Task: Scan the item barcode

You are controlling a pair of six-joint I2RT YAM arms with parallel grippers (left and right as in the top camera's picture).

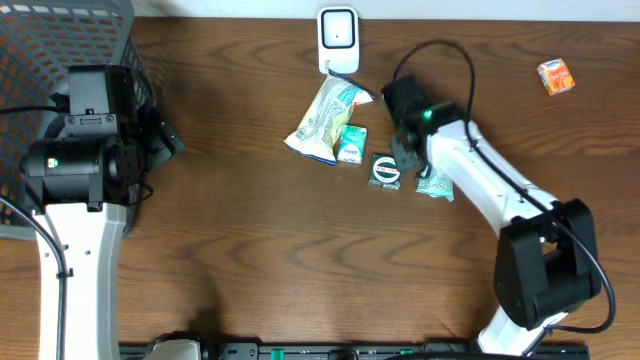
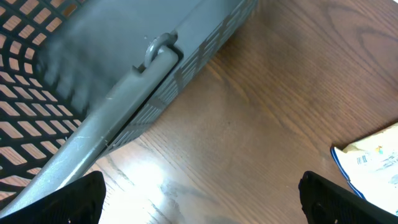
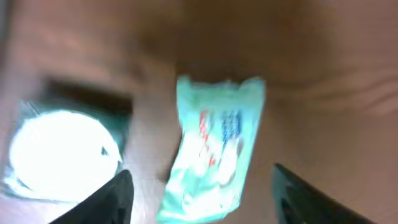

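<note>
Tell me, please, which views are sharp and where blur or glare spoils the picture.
Overhead: sharp and evenly lit. Left wrist: mostly sharp, with a pale sheen of glare on the table below the basket, whose near wall looks soft. Right wrist: blurred throughout; the teal packet is smeared and the round pack is blown out to white.

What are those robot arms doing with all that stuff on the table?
The right gripper hangs open over a small teal packet lying on the table. The left gripper hovers open beside the grey basket. The white scanner stands at the far edge, and nothing is being held up to it.
</note>
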